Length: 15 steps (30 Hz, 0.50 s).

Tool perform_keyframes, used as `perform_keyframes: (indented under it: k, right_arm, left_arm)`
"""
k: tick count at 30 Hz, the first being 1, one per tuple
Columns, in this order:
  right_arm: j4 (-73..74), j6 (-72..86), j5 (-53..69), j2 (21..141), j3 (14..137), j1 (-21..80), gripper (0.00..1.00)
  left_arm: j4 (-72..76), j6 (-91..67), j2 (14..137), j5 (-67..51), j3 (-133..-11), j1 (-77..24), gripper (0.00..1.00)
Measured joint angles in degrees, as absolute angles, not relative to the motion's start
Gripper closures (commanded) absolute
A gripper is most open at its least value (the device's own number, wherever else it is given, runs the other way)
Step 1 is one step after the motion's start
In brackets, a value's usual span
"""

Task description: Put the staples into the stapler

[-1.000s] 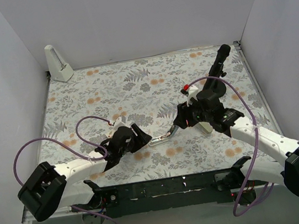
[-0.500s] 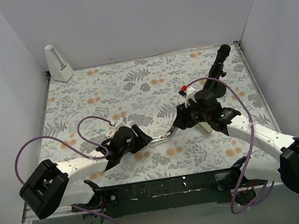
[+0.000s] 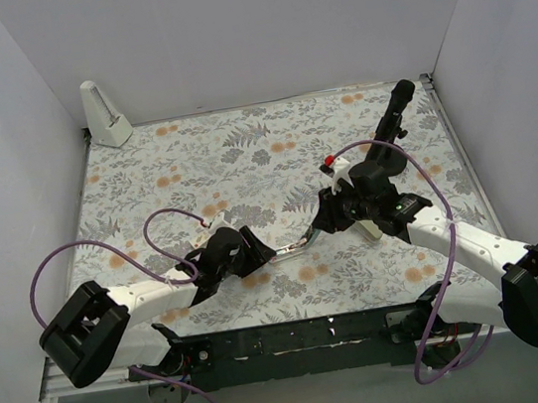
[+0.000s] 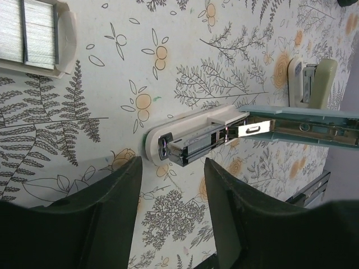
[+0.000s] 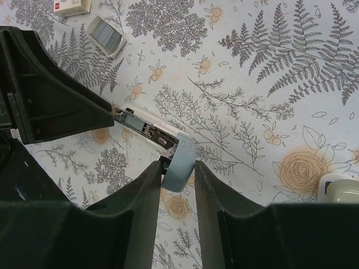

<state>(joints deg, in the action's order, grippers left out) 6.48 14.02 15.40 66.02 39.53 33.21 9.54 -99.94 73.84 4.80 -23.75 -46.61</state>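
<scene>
The stapler [image 4: 193, 136] lies open on the floral cloth, silver rail bared, its light-blue lid [image 4: 297, 120] lifted to the right. In the top view the stapler [image 3: 291, 248] sits between both grippers. My right gripper [image 5: 176, 179] is shut on the lid's rounded end [image 5: 180, 162]; it also shows in the top view [image 3: 320, 224]. My left gripper [image 4: 171, 218] is open and empty, its fingertips just short of the stapler's front end; in the top view [image 3: 254, 251] it is left of the stapler. Grey staples [image 4: 32, 35] lie in a beige tray. A small beige-white box [image 5: 70, 5] lies beyond the tray [image 5: 106, 35].
An olive-gold bar [image 4: 311, 84] lies right of the stapler, also at the right wrist view's edge [image 5: 339, 193]. A white wedge-shaped object [image 3: 104, 114] stands at the back left, a black object [image 3: 398, 108] at the back right. White walls enclose the cloth.
My left gripper has barely moved, still near the stapler's front end. My right gripper has stayed on the lid, hardly shifting.
</scene>
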Motion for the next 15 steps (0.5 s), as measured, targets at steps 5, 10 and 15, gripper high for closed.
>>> perform_keyframes:
  k: [5, 10, 15]
  right_arm:
    - [6.5, 13.0, 15.8, 66.0, 39.5, 33.1, 0.67]
    - [6.9, 11.8, 16.1, 65.8, 39.6, 33.1, 0.71]
    - [8.1, 10.6, 15.5, 65.6, 40.1, 33.9, 0.72]
  left_arm:
    - [9.8, -99.9, 74.5, 3.8, -24.4, -46.6, 0.61]
    - [10.8, -100.0, 75.5, 3.2, -24.8, -46.6, 0.64]
    - [11.4, -100.1, 77.1, 2.2, -25.4, -46.6, 0.67]
